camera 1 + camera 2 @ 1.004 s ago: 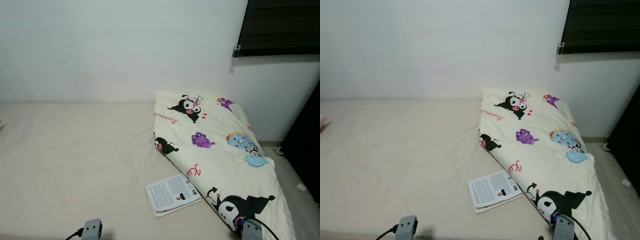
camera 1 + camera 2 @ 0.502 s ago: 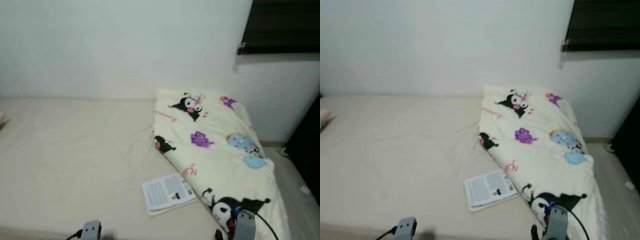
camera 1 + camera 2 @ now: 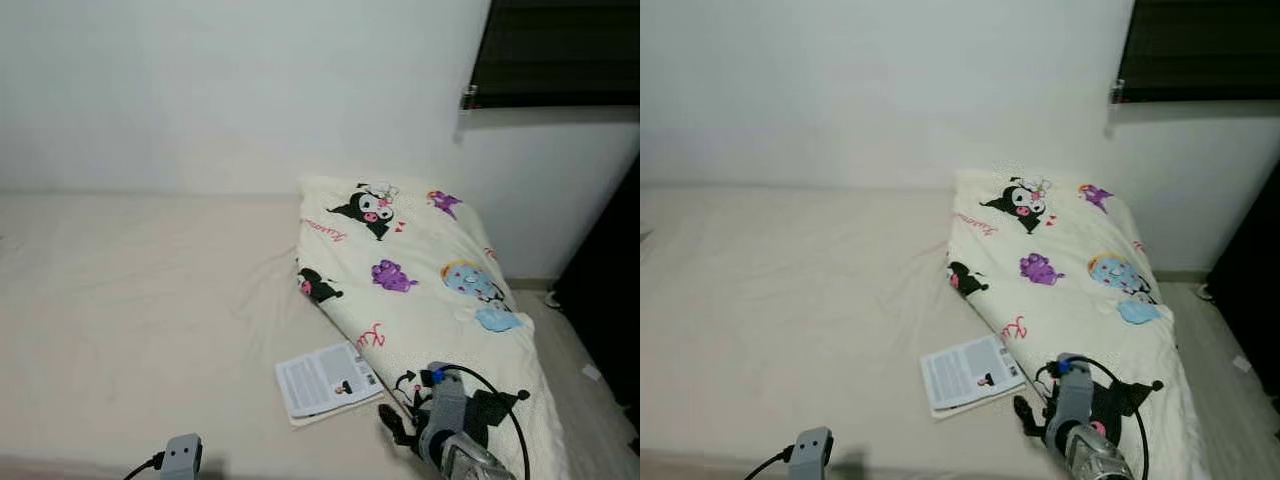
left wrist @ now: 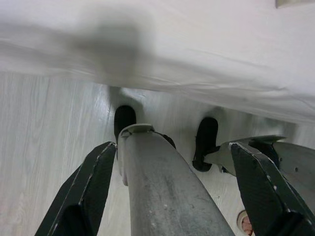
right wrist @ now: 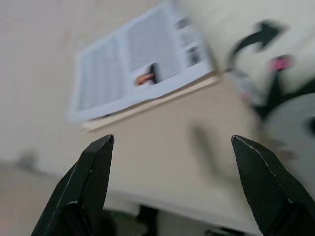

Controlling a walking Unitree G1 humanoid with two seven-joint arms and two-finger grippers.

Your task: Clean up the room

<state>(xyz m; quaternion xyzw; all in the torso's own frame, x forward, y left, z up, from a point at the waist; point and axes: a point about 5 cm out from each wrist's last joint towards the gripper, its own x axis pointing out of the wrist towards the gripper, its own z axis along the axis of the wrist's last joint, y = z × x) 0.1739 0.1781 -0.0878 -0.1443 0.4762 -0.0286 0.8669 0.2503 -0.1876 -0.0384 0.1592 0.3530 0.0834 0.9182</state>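
While the left gripper (image 4: 167, 196) hangs splayed above the floor | I see my right gripper (image 5: 170, 189) spread wide near the white printed booklet (image 3: 327, 381) | booklet touching the cartoon-print cream quilt (image 3: 420, 290).

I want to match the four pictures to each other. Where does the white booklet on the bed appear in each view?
Left eye view: booklet lies low, a little right of centre, beside the cartoon blanket.
Right eye view: same place, low and near the centre.
Right wrist view: it lies ahead, between the open fingers of the right gripper, blurred.
Left wrist view: just its corner shows, at the top right edge.
Shared landmark: the blanket's edge beside the booklet.
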